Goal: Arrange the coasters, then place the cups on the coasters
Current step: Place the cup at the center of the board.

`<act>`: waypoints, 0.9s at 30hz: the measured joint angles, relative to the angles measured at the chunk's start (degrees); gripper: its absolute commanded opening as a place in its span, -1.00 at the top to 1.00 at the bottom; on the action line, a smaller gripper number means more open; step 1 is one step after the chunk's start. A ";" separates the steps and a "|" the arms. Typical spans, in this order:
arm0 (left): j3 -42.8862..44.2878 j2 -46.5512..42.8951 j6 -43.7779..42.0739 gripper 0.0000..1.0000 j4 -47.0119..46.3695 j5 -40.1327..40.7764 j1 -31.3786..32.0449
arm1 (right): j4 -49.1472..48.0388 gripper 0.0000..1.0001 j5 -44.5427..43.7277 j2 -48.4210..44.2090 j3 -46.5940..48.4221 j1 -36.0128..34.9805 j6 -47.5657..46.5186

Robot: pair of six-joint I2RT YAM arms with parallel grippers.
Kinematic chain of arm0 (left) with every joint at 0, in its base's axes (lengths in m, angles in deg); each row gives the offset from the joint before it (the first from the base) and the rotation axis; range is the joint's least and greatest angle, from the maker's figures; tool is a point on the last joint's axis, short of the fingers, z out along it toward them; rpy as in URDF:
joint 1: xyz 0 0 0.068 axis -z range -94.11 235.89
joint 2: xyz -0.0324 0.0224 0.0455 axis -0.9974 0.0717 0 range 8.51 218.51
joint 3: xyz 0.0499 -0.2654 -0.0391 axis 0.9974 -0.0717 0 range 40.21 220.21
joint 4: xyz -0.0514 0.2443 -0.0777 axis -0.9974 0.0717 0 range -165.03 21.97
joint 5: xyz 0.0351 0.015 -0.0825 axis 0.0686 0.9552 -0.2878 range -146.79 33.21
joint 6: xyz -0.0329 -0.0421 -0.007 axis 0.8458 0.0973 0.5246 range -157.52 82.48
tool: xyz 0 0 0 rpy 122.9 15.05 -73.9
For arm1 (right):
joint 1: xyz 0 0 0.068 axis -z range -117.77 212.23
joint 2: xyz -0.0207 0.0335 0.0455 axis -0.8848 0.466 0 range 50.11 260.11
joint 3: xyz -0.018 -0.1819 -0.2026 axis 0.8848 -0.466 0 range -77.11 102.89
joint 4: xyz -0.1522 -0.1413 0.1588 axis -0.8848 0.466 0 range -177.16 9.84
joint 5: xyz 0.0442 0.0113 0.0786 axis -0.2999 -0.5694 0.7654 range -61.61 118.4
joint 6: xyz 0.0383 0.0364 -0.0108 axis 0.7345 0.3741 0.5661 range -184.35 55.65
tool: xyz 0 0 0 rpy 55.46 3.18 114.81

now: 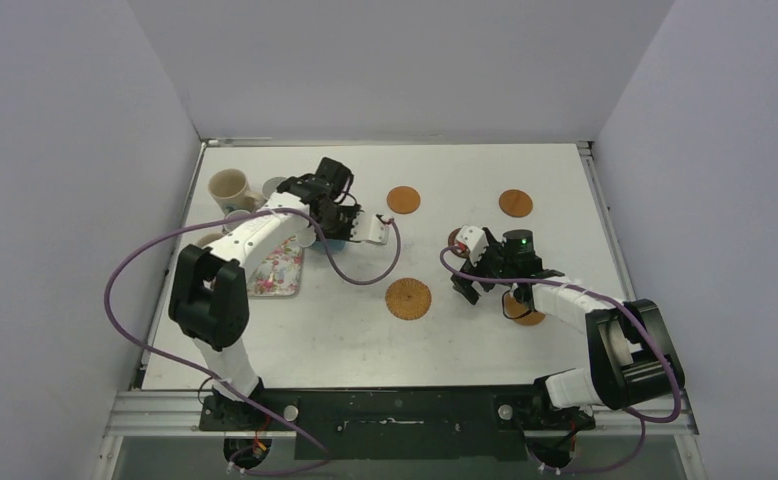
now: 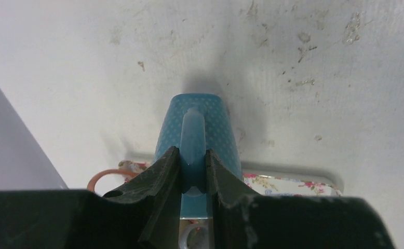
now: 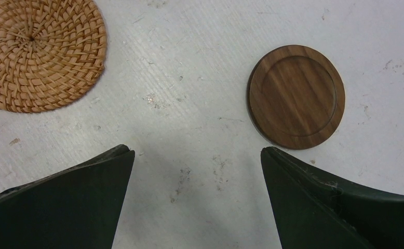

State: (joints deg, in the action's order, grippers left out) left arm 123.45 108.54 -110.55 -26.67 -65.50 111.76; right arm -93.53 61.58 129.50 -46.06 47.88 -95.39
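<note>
My left gripper (image 2: 193, 162) is shut on the handle of the light blue cup (image 2: 218, 129), which is at the right edge of the floral tray (image 1: 277, 270); whether its base touches the table I cannot tell. A cream cup (image 1: 230, 188) stands at the far left. My right gripper (image 3: 197, 155) hangs open over bare table, between a woven coaster (image 3: 34, 52) and the dark brown coaster (image 3: 296, 96). Two plain orange coasters (image 1: 403, 199) (image 1: 515, 203) lie at the back. Another plain coaster (image 1: 528, 315) is half hidden under my right arm.
The floral tray (image 2: 293, 182) lies just left of the blue cup, with a salmon-pink handle (image 2: 104, 176) showing beside it. White walls close in the table on three sides. Purple cables loop from both arms over the table.
</note>
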 measured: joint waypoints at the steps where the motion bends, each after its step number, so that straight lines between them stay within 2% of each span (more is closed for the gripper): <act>1: 0.42 1.42 0.04 1.00 0.26 0.37 0.96 | 0.00 -1.00 -0.04 0.00 0.00 0.00 0.00; 17: 11.04 14.99 0.31 0.99 3.89 6.60 9.35 | -0.02 -1.00 -1.51 0.00 0.00 0.00 -0.02; 22: 11.10 15.30 0.31 0.79 3.74 7.45 9.77 | -0.02 -1.00 -1.53 0.00 0.00 0.00 -0.04; 27: 10.78 15.28 0.31 0.67 3.02 8.24 9.73 | -0.02 -1.00 -1.53 0.20 0.02 0.00 -0.04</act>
State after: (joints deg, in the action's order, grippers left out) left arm 134.23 123.82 -110.25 -23.65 -57.26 121.48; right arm -93.55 60.05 129.70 -46.04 47.88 -95.44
